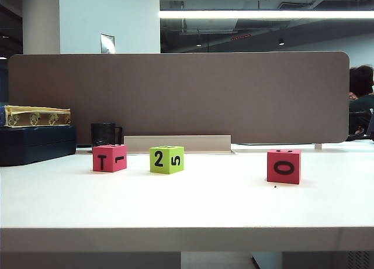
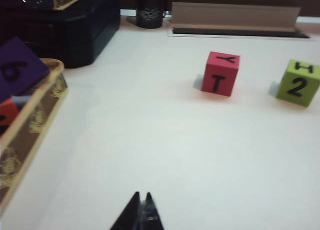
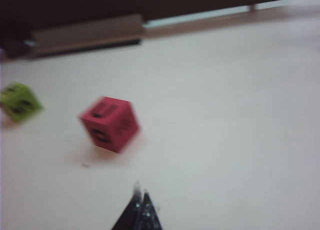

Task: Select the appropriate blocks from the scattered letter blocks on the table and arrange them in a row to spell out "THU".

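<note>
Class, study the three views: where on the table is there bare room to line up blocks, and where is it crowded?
Free: the table in front of the T block, green block and O block, and the gap between green and O. Crowded: the far left, by the dark case, gold-trimmed box and mug. Left gripper and right gripper hang shut over bare table.

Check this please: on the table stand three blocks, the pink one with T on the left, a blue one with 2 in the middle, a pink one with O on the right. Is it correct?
Not quite. The middle block is lime-green, not blue, as the exterior view shows. The T block on the left and the O block on the right are pink as you said.
</note>
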Controlling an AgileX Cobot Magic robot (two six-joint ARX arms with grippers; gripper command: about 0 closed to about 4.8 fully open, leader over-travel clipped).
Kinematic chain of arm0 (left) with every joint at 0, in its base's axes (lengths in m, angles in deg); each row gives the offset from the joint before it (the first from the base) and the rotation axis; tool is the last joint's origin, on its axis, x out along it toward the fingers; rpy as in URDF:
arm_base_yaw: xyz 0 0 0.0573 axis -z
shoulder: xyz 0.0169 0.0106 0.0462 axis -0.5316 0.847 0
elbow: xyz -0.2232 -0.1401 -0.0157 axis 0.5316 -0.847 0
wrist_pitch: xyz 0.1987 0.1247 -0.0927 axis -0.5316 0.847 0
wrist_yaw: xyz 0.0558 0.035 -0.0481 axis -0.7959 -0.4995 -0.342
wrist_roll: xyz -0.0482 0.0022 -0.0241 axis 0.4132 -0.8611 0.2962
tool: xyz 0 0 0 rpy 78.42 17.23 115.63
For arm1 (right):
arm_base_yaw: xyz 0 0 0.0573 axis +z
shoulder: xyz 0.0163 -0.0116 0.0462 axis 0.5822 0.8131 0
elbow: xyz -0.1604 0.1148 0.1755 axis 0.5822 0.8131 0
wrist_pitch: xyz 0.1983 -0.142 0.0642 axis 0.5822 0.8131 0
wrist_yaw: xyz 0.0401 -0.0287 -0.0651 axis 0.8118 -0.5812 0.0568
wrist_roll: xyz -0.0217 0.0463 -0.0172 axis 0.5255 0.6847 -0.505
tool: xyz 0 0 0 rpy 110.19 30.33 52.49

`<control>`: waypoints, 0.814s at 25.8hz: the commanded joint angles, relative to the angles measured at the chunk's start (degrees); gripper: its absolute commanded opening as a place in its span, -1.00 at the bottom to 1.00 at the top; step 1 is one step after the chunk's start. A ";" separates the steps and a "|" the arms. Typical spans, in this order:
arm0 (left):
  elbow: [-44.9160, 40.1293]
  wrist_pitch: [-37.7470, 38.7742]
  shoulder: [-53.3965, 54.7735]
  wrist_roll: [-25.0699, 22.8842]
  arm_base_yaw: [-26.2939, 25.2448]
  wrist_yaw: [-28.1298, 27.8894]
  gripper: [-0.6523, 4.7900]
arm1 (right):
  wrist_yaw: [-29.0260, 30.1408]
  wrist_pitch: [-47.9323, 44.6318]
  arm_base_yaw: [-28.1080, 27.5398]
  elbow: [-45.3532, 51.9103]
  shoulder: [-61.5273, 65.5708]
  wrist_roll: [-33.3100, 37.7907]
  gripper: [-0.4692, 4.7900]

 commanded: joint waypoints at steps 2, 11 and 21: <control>0.11 -0.87 0.00 6.86 -0.11 8.66 -0.77 | 4.74 -6.05 0.09 0.33 -0.66 3.52 -0.82; 0.42 -2.71 0.00 14.43 0.15 15.06 -0.77 | 9.92 -6.40 0.09 -0.24 -0.63 9.66 -0.83; 8.76 -1.53 0.04 19.17 2.47 14.64 -0.77 | 6.56 -2.16 0.09 -14.12 4.04 11.04 -0.84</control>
